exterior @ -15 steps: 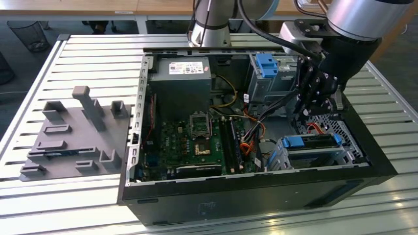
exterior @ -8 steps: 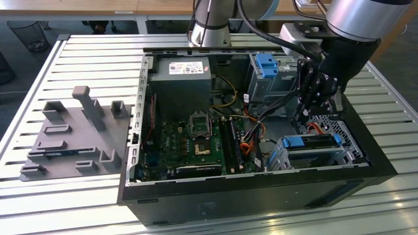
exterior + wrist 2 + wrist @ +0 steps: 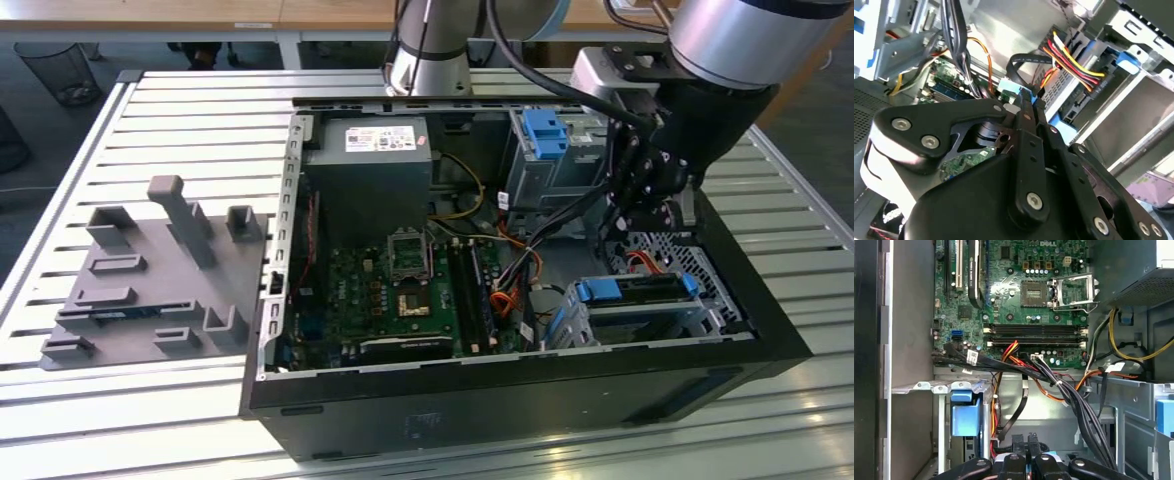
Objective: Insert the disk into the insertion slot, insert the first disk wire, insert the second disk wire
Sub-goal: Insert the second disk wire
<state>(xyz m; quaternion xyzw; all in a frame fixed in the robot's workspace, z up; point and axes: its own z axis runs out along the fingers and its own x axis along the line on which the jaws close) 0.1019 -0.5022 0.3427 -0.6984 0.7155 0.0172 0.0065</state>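
One black end effector (image 3: 1024, 107) closed on thin black wire connector (image 3: 1016, 89) | silver disk in blue carrier (image 3: 638, 291) seated in perforated grey slot (image 3: 714, 310), case's 4 o'clock | step: wire insertion | needs alignment with port.

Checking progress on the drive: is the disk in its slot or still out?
In. The disk lies flat inside the insertion slot, its blue frame level with the metal walls.

I see the tool (image 3: 650, 205) inside the open case (image 3: 534, 400), above the disk (image 3: 638, 290) seated in its slot (image 3: 707, 318).
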